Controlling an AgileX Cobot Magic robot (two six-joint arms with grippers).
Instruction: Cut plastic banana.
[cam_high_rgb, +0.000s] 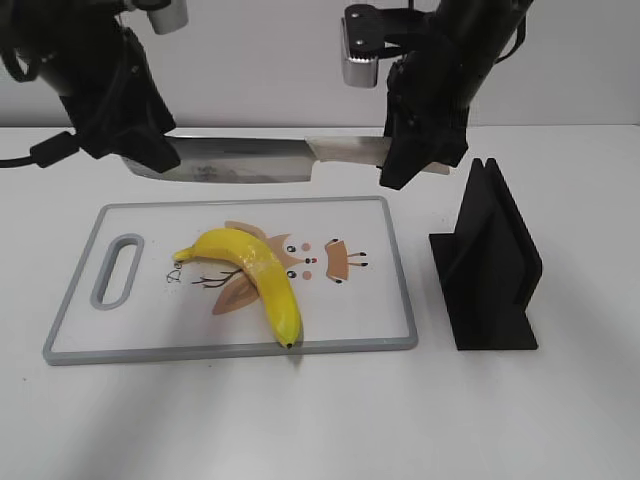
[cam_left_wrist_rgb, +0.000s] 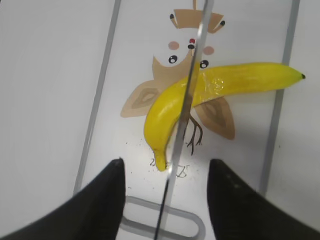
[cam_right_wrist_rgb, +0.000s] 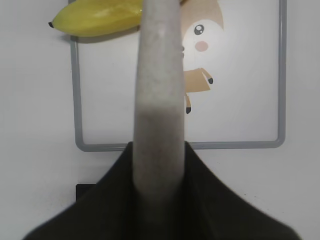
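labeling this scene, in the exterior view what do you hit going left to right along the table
cutting board handle slot → plastic banana → cartoon print on the board → cutting board right rim → black knife stand

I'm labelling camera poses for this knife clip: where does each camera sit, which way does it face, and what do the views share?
Exterior view: in front of the table, angled down at the cutting board; both arms show, the right one holding the knife level above the plastic banana.
Left wrist view: looks straight down between the left gripper fingers, along the blade edge.
Right wrist view: looks down along the knife handle in the right gripper.
All three share knife, banana and board.
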